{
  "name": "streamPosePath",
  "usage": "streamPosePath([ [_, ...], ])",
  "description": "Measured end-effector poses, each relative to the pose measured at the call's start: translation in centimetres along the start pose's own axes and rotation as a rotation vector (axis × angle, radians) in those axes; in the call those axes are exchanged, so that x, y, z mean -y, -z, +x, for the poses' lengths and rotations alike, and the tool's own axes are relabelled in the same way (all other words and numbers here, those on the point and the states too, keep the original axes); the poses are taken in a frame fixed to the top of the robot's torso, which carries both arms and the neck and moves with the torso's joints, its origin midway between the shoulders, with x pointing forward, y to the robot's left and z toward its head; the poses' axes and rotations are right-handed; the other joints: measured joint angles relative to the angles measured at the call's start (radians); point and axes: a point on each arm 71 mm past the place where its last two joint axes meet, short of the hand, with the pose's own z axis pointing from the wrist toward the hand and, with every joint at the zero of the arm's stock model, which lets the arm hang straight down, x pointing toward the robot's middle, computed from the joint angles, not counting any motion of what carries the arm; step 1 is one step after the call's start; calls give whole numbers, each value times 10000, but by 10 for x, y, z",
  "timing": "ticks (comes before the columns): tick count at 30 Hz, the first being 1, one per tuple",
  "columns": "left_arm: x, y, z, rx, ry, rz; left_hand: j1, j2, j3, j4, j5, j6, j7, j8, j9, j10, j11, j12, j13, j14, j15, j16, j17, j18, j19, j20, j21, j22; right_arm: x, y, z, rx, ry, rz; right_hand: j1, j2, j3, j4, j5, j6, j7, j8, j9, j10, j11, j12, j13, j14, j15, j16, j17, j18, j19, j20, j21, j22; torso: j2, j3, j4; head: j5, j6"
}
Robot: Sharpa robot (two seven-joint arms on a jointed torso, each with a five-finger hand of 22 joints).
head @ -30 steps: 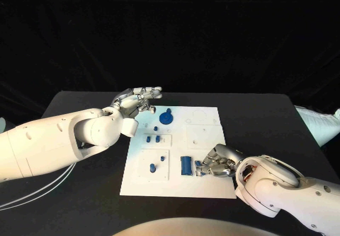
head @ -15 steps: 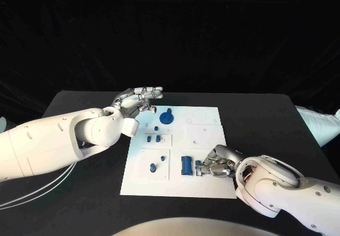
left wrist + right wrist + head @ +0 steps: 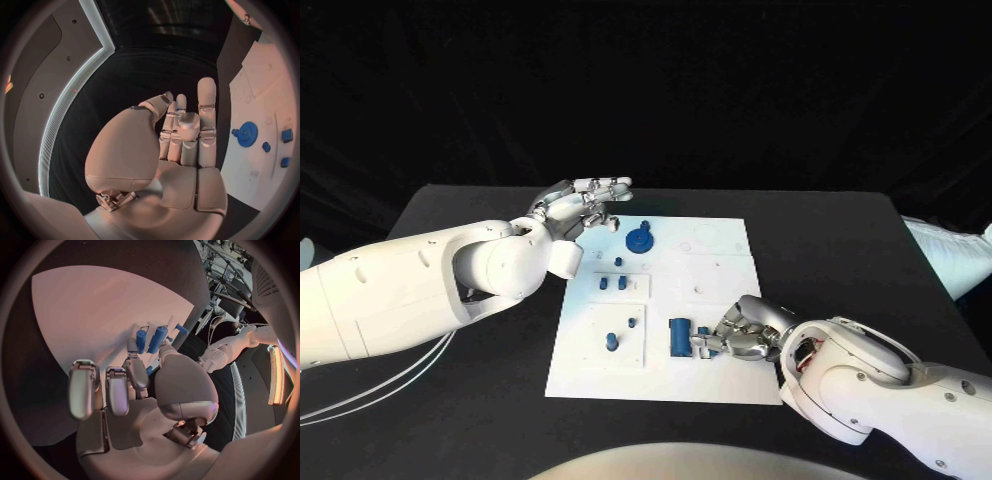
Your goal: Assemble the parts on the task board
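Nearest: right hand (image 3: 747,335) is seen low on the task board (image 3: 718,385), fingers curled in, tips pinching a small blue part (image 3: 140,341) just beside the tall blue block (image 3: 678,336) at the board's near-middle; whether the part is fully lifted can't be told. Step judged: seating that part by the block; next move calls for fine alignment w/ its socket and a straight press down. Mid-board: 2 small blue pieces (image 3: 610,344) in the near-left panel, approx. 3 small pegs (image 3: 610,283) in the panel behind. Far: 1 blue gear (image 3: 639,239) near the board's far edge. Beyond it, left hand (image 3: 581,205) is held above the tabletop (image 3: 834,230) at the board's far-left corner, fingers apart, nothing held.
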Motion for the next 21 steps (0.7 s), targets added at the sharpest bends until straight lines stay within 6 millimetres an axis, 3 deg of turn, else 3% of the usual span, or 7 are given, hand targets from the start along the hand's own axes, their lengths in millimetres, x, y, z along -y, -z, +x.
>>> streamPosePath([
  [7,0,0,0,-5,-2,-1,0,0,0,0,0,0,0,0,0,0,0,0,-1,0,0,0,0,0,0,0,0,0,0,2,-1,52,13,-42,-2,2,-153,-28,0,0,-1,0,27,0,0,0,5,0,0,39,-1,1,0,0,39,54,-5,1,-5,-8,8],
  [21,0,0,-1,-4,-9,1,0,0,0,0,0,0,-1,0,0,0,0,0,-2,0,0,0,1,1,0,0,0,1,1,9,-4,251,32,-120,17,227,-433,-27,272,37,-39,-1,85,36,-36,0,4,0,1,78,-3,-1,-38,-38,77,116,-2,6,-11,-19,27],
])
